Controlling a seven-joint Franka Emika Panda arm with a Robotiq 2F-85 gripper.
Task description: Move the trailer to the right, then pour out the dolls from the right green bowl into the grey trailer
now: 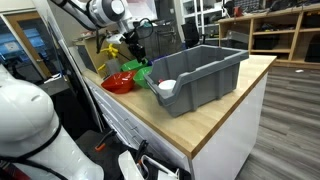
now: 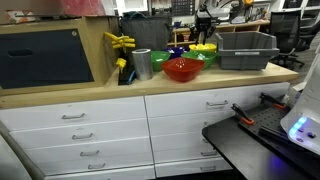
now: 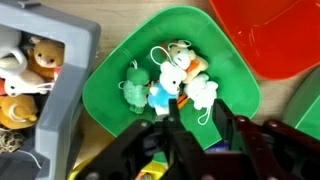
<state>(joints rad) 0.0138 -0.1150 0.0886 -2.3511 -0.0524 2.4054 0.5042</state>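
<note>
1. Trailer point(image 1: 205, 70) sits at the end edge of the countertop point(image 1: 235, 110).
2. Right green bowl point(image 3: 110, 100) lies against the trailer's wall and holds the dolls point(image 3: 172, 80) (a small heap, mid-bowl).
3. Gripper point(image 3: 195, 130) hovers over the bowl's rim, jaws parted and empty.
4. Red bowl point(image 3: 270, 35) is just beside it.

In the wrist view the green bowl point(image 3: 110, 85) is boxed in. The trailer point(image 3: 62, 100) wall stands tight at its left, the red bowl point(image 3: 270, 35) crowds its upper right rim, and a second green bowl point(image 3: 308, 110) closes the right edge. Only narrow wedges of bare worktop point(image 3: 125, 20) show, at upper centre, lower left and right. The bowl is open from above, with the jaws spread over its lower rim. In an exterior view, bare worktop lies at lower right, before the trailer, and a white cup point(image 1: 165, 88) sits at its low lip.
</note>
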